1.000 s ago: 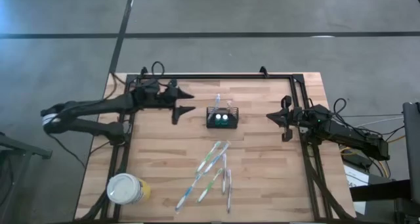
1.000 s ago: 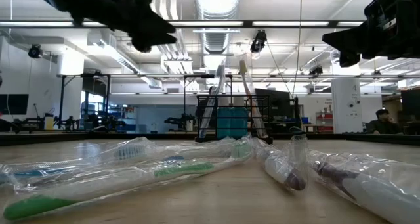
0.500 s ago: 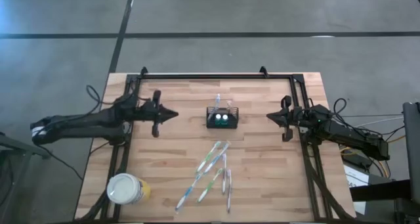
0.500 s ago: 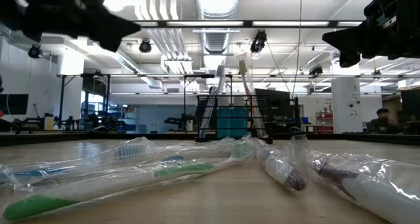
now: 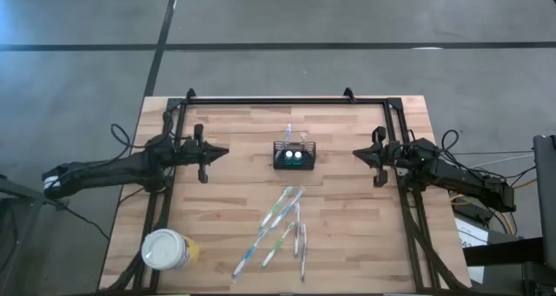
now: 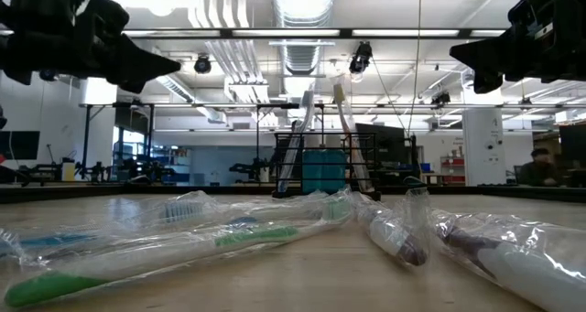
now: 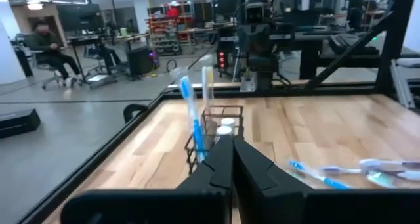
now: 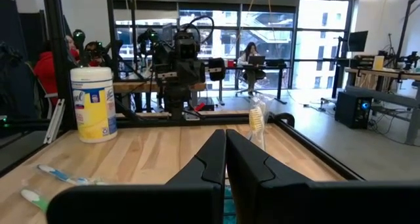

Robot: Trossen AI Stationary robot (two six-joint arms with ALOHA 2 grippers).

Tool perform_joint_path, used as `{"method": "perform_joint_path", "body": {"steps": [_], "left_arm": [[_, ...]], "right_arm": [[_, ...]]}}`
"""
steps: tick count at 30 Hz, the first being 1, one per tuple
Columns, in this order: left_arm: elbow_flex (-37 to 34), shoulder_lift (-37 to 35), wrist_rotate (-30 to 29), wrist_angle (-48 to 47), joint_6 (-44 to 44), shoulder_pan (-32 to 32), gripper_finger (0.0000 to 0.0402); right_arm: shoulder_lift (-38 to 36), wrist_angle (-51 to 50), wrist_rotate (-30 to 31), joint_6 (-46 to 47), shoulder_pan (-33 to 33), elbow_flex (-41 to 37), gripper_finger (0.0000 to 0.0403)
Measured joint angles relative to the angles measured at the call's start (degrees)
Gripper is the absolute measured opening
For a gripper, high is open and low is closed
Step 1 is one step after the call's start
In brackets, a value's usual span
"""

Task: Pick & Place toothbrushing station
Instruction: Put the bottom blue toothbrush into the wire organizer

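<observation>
The toothbrushing station (image 5: pixel 294 155) is a small black slotted caddy standing on the table's middle, toward the far side. Two toothbrushes (image 6: pixel 307 102) stand upright in it. In the left wrist view the caddy (image 7: pixel 216 129) is straight ahead. My left gripper (image 5: pixel 221 152) hovers shut to the caddy's left, above the table. My right gripper (image 5: pixel 356 154) hovers shut to its right, also apart from it. Both point at the caddy and both are empty, as the wrist views show (image 7: pixel 231 159) (image 8: pixel 225 152).
Several plastic-wrapped toothbrushes (image 5: pixel 280 231) lie in a loose heap on the table's near middle. A round white-lidded yellow tub (image 5: pixel 165 250) stands at the near left corner. A black frame rail (image 5: pixel 269 101) runs along the far and side edges. People sit in the room beyond.
My left gripper has drawn back from the caddy toward the table's left edge and slightly toward the near edge. Its fingers, spread wide a second ago, have shut on nothing. The caddy and the loose toothbrushes have stayed where they were.
</observation>
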Motion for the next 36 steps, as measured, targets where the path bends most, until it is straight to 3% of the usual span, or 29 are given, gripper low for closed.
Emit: {"method": "perform_joint_path", "body": {"steps": [18, 22, 27, 36], "left_arm": [[-4.8, -2.6, 5.1, -0.5, 0.9, 0.8, 0.0001], [-5.4, -2.6, 9.5, -0.6, 1.3, 0.9, 0.0001], [-5.2, -2.6, 7.9, -0.7, -0.2, 0.9, 0.0003], [10.6, 3.8, 1.1, -15.6, -1.2, -5.2, 0.0002]], "right_arm": [[0.0, -0.1, 0.0, 0.0, 0.0, 0.0, 0.0008], [0.0, -0.1, 0.0, 0.0, 0.0, 0.0, 0.0008], [0.0, -0.1, 0.0, 0.0, 0.0, 0.0, 0.0008], [0.0, -0.1, 0.0, 0.0, 0.0, 0.0, 0.0008]]}}
